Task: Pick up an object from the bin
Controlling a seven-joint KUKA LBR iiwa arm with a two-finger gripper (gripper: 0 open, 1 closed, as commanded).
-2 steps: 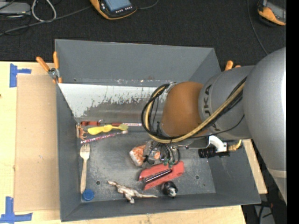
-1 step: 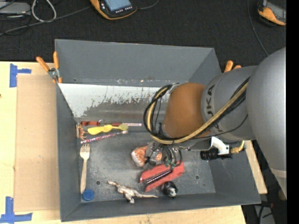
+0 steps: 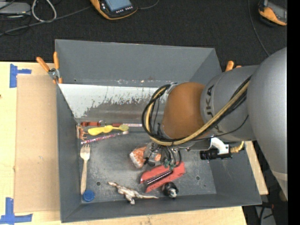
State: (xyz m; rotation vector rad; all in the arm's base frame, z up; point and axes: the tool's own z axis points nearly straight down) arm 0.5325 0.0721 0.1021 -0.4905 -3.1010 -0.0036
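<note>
Claw is down mid-bin, mostly buried under the arm's orange cover. Apart or together, can't tell. Inside the grey bin, a crumpled orange-pink lump sits just left of it and a flat red piece just below. By the front wall lies a tan lizard toy.

Robotics lab or test cell, big grey robot arm with looped cables at the right of the frame, grey metal bin at centre, handheld control pendant with a screen at top centre, loose cords at upper left, dark floor along the top
</note>
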